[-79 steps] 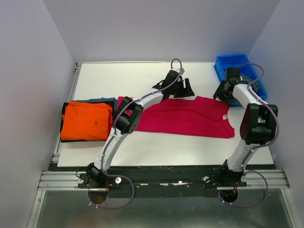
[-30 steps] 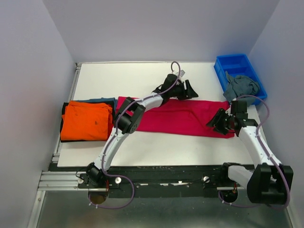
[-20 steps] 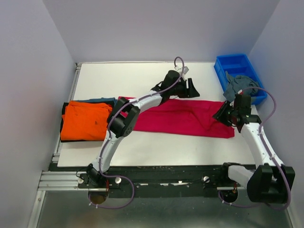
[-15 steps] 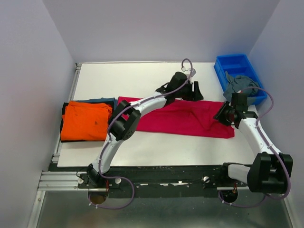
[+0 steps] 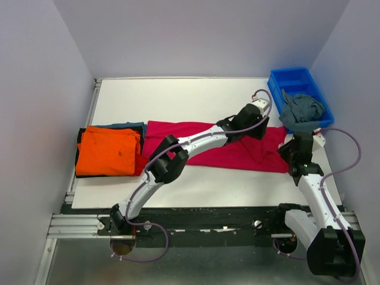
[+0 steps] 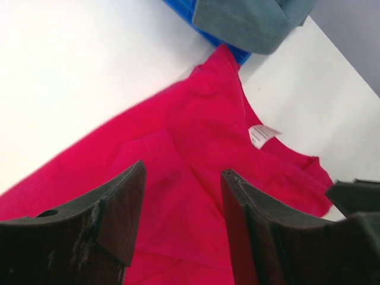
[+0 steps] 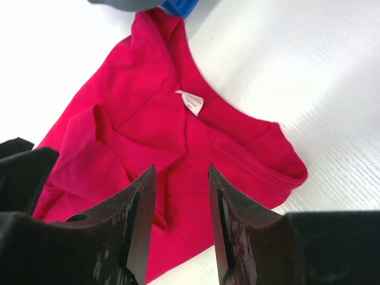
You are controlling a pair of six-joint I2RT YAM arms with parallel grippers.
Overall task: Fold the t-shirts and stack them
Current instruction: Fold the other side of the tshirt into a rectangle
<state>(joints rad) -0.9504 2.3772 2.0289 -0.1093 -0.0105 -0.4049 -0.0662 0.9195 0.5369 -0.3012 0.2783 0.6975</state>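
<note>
The crimson-pink t-shirt (image 5: 237, 157) lies stretched across the middle of the bench (image 5: 178, 98), its collar end (white label (image 7: 191, 102) showing) toward the right. The left tool (image 6: 181, 178) hangs over that end, fingers apart, gripping nothing. The right tool (image 7: 181, 175), above the collar, is also spread and empty. An orange tee (image 5: 107, 151) lies folded at the left edge.

A white worktop (image 5: 178, 98) fills the middle of the overhead view, matte and evenly lit, with only soft shadows on it. Plain pale lavender-grey walls close it in: a back wall (image 5: 196, 35), a left wall (image 5: 35, 119) and a right wall (image 5: 359, 65). An aluminium rail (image 5: 202, 221) runs along its near edge, and a thinner side rail (image 5: 83, 142) runs down its left edge. Nearer still lies a grey floor (image 5: 208, 267) with a dull sheen.
</note>
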